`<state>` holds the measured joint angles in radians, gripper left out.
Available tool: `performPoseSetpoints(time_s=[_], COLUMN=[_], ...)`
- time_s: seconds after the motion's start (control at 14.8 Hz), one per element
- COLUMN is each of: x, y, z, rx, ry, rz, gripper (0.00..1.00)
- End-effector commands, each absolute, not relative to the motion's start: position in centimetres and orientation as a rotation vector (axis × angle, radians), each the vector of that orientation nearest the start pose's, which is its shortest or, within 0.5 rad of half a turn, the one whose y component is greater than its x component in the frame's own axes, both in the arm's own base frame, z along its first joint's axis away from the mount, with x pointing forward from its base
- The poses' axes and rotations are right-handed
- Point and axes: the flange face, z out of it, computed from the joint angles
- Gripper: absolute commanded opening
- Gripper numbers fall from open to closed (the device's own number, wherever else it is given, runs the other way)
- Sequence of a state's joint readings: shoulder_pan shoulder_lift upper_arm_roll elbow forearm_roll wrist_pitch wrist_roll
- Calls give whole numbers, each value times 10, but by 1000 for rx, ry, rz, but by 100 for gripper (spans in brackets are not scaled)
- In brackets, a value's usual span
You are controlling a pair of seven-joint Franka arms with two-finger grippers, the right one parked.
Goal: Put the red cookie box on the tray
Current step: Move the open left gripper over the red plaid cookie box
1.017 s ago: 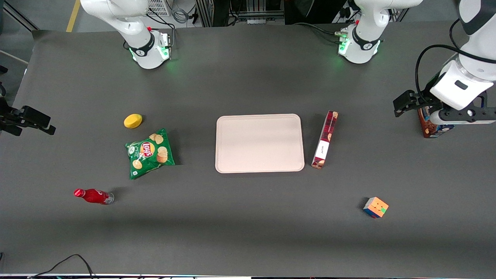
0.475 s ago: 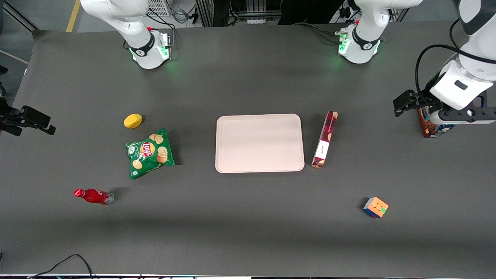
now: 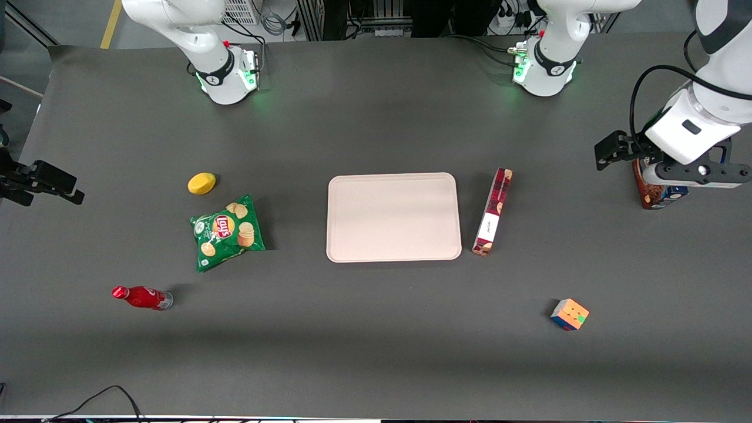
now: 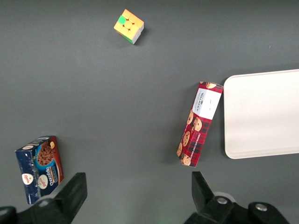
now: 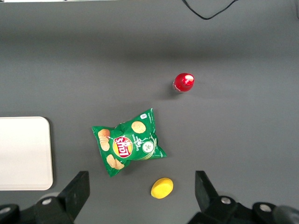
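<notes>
The red cookie box (image 3: 493, 211) is a long dark-red plaid carton with a white label. It lies flat on the table right beside the short edge of the tray (image 3: 393, 217) that faces the working arm's end. It rests on the table, not on the tray. The tray is pale pink and holds nothing. The left wrist view shows the box (image 4: 198, 123) next to the tray's rim (image 4: 229, 121). My gripper (image 4: 135, 191) is open with only bare table between its fingers. It hovers well off toward the working arm's end, with its hand (image 3: 693, 174) above a blue-and-brown box.
A blue-and-brown cookie box (image 3: 655, 194) stands under the left hand. A colour cube (image 3: 569, 314) sits nearer the front camera than the red box. Toward the parked arm's end lie a green chips bag (image 3: 228, 231), a yellow lemon (image 3: 201, 183) and a red bottle (image 3: 141, 297).
The left arm's hand has shifted slightly away from the front camera, still above the blue-and-brown box. The red cookie box and tray have not moved.
</notes>
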<state>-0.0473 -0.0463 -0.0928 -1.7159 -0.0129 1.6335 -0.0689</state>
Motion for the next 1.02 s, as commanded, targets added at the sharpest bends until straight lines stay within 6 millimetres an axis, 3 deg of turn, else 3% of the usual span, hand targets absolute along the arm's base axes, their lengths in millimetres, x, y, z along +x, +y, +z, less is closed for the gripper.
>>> performPoseSetpoints(time_s=[0.0,0.14,0.47,0.68,0.95], x=[533,530,513,497,466], y=[-92,-110,-156,-179,-184], z=[584,577,555,528,480], rx=[-3139,-3121,-3083,-3060,-3047], ry=[248,397,545,612,621], rz=[127,161,221,211,107], gripper=[100,100,100,100,100])
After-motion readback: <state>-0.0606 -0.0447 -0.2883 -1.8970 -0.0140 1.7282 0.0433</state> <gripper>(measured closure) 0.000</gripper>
